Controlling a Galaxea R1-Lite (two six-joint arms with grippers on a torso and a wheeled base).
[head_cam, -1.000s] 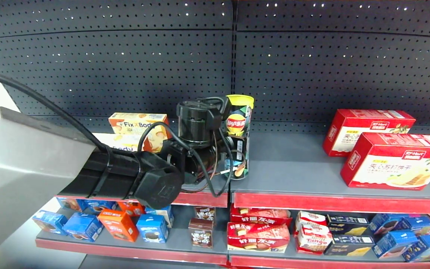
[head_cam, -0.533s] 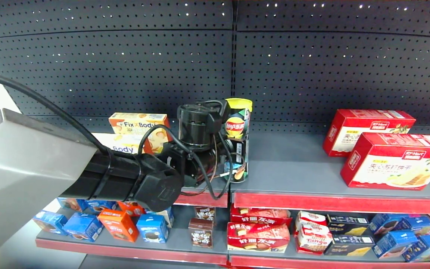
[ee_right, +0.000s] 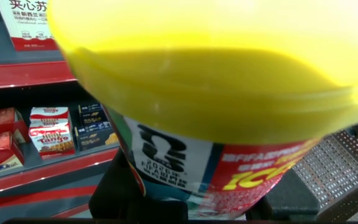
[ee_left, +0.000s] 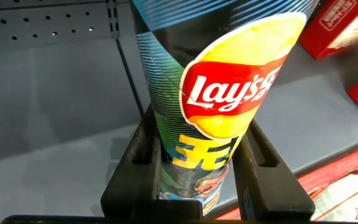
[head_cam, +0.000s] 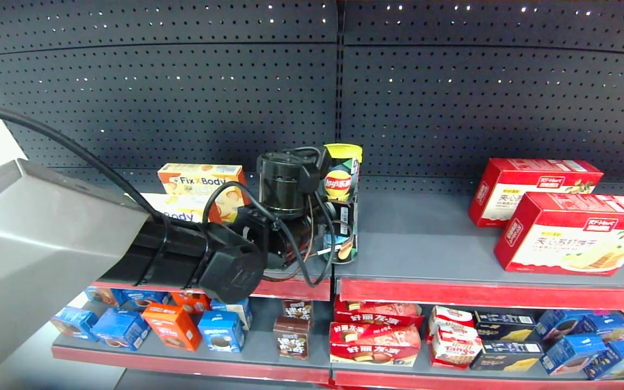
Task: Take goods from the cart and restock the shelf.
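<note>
Clamping chip can [head_cam: 343, 179] in left pincer [ee_left: 197, 177], second can [ee_right: 216, 93] in right pincer [ee_right: 185, 196]; seat base flat on shelf [head_cam: 426, 244] before releasing.

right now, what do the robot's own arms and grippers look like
The left arm has a boxy silver-grey shell, then black cylindrical segments with straps, a round black joint cap and looping black cables plus thin reddish wires. The left gripper has flat matte black fingers. The right gripper also looks black.

Chip can [head_cam: 343, 181] upright, shelf [head_cam: 426, 241] front; second can [ee_right: 216, 74] held.
</note>
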